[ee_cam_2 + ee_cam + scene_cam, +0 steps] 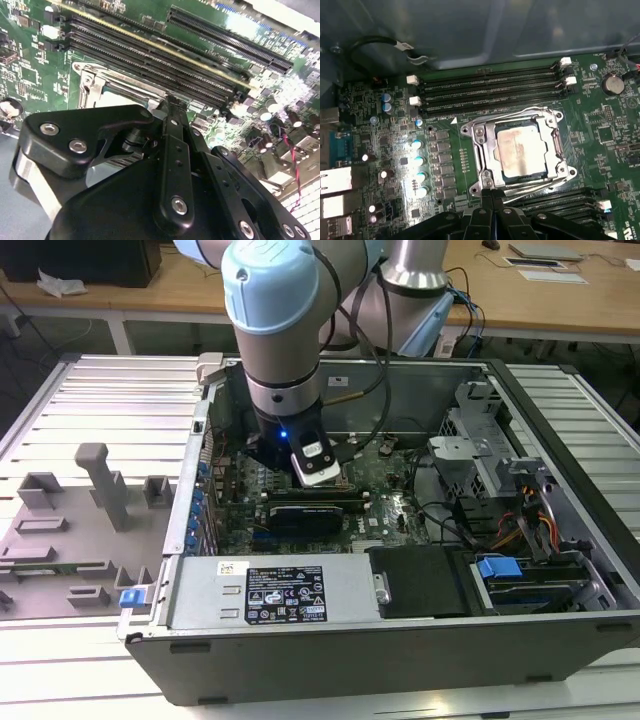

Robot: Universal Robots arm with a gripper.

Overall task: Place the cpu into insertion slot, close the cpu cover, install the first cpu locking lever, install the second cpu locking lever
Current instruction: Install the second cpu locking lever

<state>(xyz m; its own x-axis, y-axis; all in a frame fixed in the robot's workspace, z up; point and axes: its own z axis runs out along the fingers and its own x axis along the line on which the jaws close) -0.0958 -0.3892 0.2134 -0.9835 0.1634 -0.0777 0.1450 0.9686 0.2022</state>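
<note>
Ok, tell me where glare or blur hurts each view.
First wrist view: bright glare on the capacitors beside the socket; the cpu top reads clearly, with a soft sheen. Second wrist view: the gripper linkage looms close and soft, and the board's far corner washes out white. Exterior view: even light; the case interior sits in shade under the arm.
</note>
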